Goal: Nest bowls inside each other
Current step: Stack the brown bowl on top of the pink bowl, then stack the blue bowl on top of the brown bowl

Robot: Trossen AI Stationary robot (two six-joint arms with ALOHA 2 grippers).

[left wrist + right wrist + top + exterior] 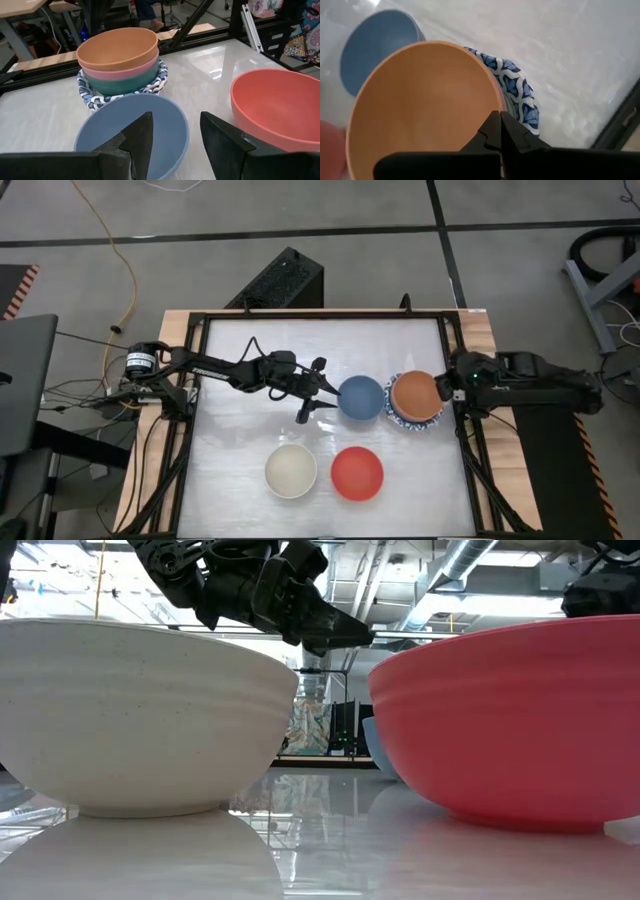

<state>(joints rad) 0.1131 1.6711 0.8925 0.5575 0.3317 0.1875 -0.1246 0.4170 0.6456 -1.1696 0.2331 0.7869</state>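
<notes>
We see the left hand (322,402) held over the counter (240,360) with its fingers (220,140) spread and nothing between them. Just in front of it sits the blue bowl (132,125), not touched by the fingers. Beyond the blue bowl stands a stack: the orange bowl (118,50) on top, a pink bowl (122,74) and a green bowl (125,85) under it, and a blue-patterned bowl (100,97) at the bottom. The right hand (500,131) holds the edge of the orange bowl, fingers pressed together. The red bowl (357,472) and the cream bowl (291,470) sit apart, to one side of the left hand.
</notes>
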